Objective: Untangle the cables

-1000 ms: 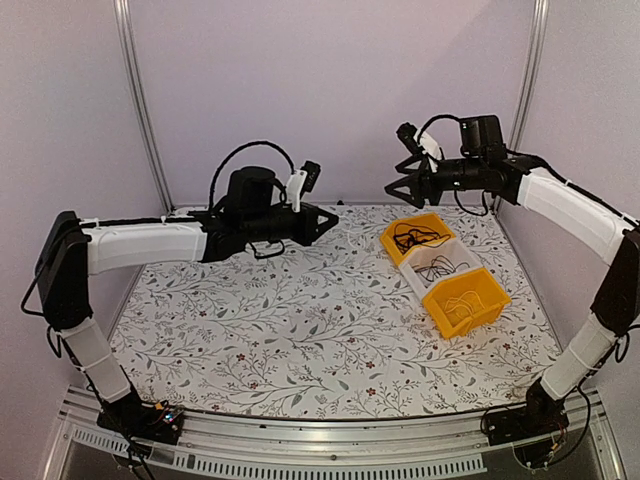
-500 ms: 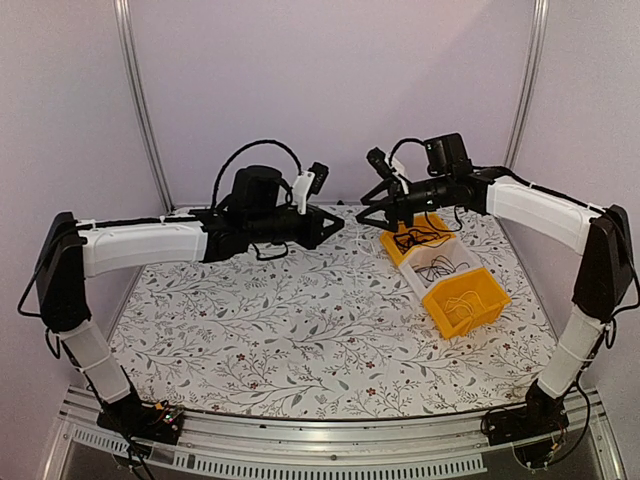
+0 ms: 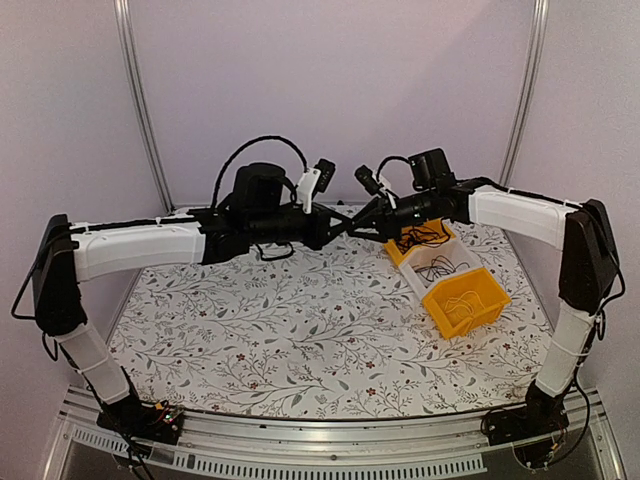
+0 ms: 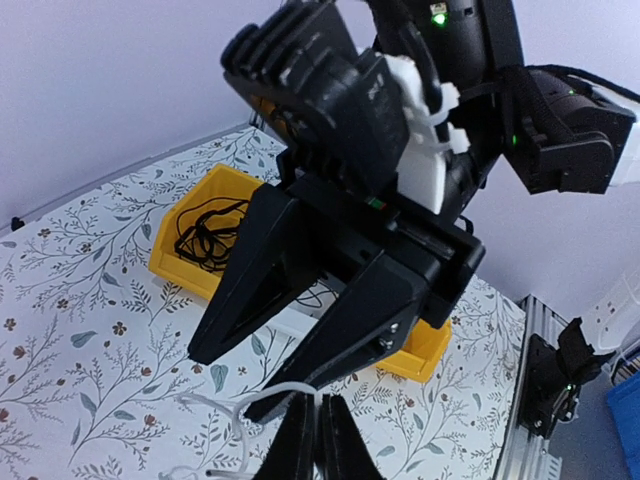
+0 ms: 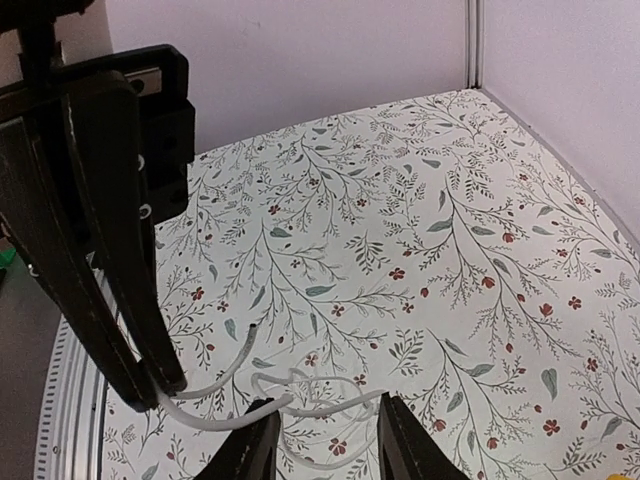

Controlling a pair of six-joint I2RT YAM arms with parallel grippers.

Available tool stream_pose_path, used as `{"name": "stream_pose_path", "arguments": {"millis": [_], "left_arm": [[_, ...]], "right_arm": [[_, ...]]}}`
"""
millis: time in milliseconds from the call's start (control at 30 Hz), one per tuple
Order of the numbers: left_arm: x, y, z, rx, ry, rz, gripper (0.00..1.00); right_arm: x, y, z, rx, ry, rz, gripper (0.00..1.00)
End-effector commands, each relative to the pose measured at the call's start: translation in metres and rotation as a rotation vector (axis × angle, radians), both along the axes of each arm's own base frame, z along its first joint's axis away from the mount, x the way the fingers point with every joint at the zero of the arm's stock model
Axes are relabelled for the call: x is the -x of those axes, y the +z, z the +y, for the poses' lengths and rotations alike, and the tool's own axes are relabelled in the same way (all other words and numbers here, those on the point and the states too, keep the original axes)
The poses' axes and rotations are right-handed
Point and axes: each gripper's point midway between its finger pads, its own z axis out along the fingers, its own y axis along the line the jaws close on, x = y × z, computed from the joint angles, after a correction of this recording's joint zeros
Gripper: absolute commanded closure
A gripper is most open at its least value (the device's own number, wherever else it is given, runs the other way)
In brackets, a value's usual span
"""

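My left gripper [image 3: 338,228] is held in the air above the back of the table, shut on a thin white cable [image 4: 236,412]. The cable hangs from it in loose loops. My right gripper [image 3: 357,224] faces it tip to tip and is open. In the right wrist view the white cable [image 5: 330,404] loops between my right fingers [image 5: 252,445], with the left gripper [image 5: 155,392] pinching its end at the left. In the left wrist view the open right gripper [image 4: 228,385] sits just beyond my shut left fingertips [image 4: 300,440]. Black cables [image 3: 418,237] lie tangled in a yellow bin.
Three bins stand in a row at the right: a yellow bin [image 3: 392,246] with black cables, a white bin [image 3: 415,282] with a black cable, and a near yellow bin [image 3: 492,308] with a pale cable. A floral cloth [image 3: 300,330] covers the table.
My right arm has swung left from above the bins to meet the left gripper. My left gripper has moved slightly right and stayed shut.
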Motion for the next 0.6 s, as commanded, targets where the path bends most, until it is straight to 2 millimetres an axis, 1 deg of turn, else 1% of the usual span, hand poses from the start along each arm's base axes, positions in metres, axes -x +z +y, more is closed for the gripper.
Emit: {"name": "stream_pose_path", "arguments": {"millis": [0,133,267,367,400,467,567], "left_arm": [[0.014,0.043,-0.003,0.063,-0.019,-0.053,1.0],[0.017,0.046,-0.005,0.065,-0.022,-0.057,1.0],[0.019,0.046,-0.007,0.065,-0.027,-0.056,1.0],[0.023,0.051,-0.009,0.075,-0.034,-0.06,1.0],[0.024,0.054,-0.01,0.079,-0.035,-0.063,1.0],[0.026,0.062,-0.01,0.092,-0.039,-0.071,1.0],[0.033,0.077,-0.012,0.112,-0.047,-0.089,1.0]], "right_arm": [[0.002,-0.006,0.008,-0.027,0.025,0.032,0.6],[0.005,-0.008,0.008,-0.029,0.034,0.043,0.51],[0.011,-0.006,0.008,-0.051,0.056,0.048,0.46],[0.014,-0.002,0.01,-0.08,0.068,0.066,0.44],[0.014,-0.002,0.011,-0.087,0.065,0.083,0.45],[0.011,-0.006,0.012,-0.087,0.052,0.105,0.5],[0.006,-0.021,0.014,-0.068,0.027,0.144,0.59]]}}
